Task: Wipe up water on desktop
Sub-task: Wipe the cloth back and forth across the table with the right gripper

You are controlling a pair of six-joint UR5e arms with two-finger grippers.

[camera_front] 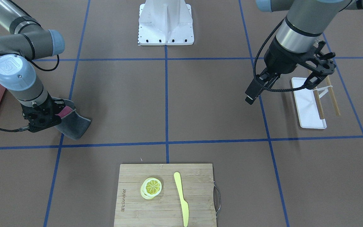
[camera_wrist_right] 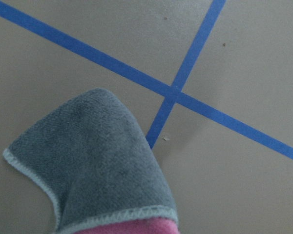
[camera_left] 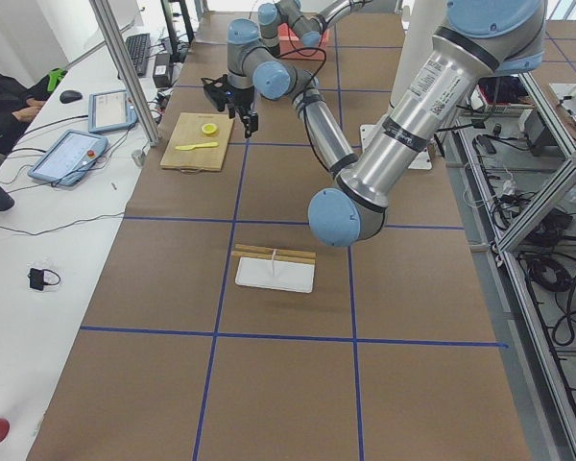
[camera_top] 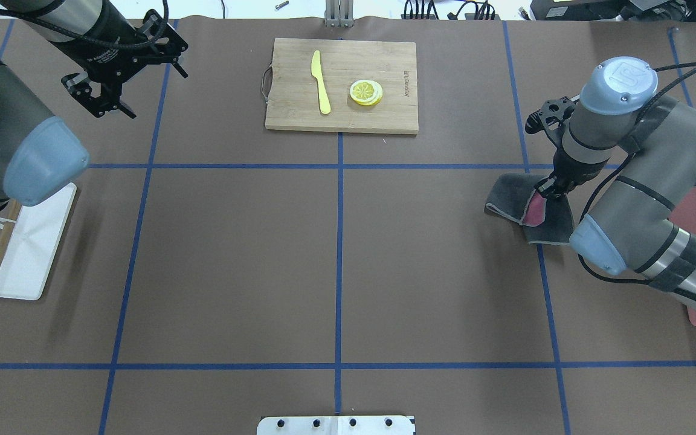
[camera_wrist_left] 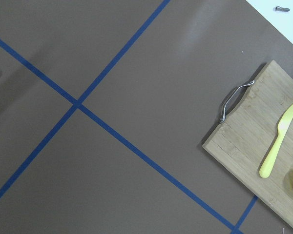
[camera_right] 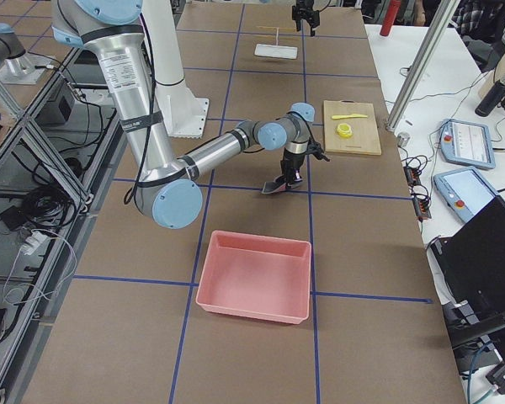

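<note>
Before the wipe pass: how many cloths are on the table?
1: a grey cloth with pink showing in its fold, pinched by the right gripper on the desktop, near a tape crossing. The pink could be a second cloth; I cannot tell.

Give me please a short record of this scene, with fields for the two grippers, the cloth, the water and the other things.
Right gripper: shut on cloth, low over desktop
Left gripper: open, empty, raised above desktop
Cloth: grey and pink, lower part on desktop
Water: none visible
Board: holds knife and lemon slice
Others: white tray, pink bin
</note>
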